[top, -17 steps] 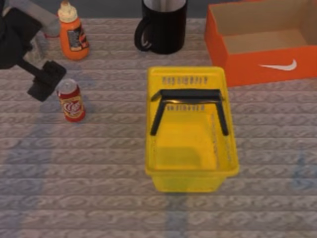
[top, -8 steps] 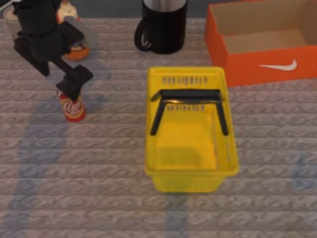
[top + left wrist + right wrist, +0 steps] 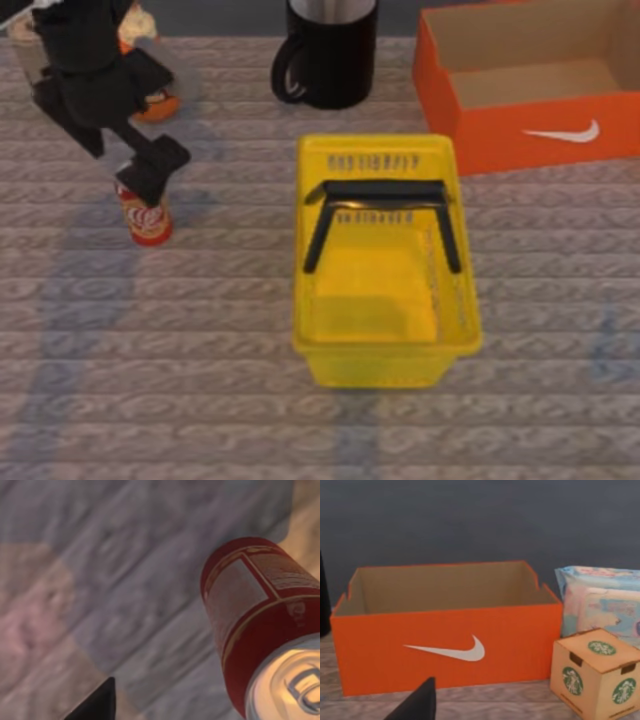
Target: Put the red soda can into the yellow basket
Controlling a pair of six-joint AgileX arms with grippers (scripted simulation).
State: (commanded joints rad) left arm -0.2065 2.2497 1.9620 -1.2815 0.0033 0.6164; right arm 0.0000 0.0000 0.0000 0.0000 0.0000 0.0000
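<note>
My left gripper (image 3: 152,172) hangs directly over the red soda can (image 3: 146,215), hiding its top in the top view. Whether its fingers are spread or closed on anything, I cannot tell: the left wrist view shows only one dark fingertip (image 3: 95,705) off to the side of the can (image 3: 260,625), not touching it. The can stands upright on the table (image 3: 200,380) at the left side, well apart from the yellow basket (image 3: 385,352).

The basket sits mid-table, black handles (image 3: 380,192) folded across its far half, nothing visible inside. Surface is a grey-brown wood-plank pattern. Behind the can, an orange bottle (image 3: 150,100) is mostly hidden by my arm. A black mug (image 3: 330,55) stands at the far edge; an orange shoebox (image 3: 530,130) fills the far right corner.

Between can and basket the table lies open.

My right arm is out of the top view; its wrist camera faces the shoebox (image 3: 445,645), a small printed carton (image 3: 592,672) and a wipes pack (image 3: 600,600).
</note>
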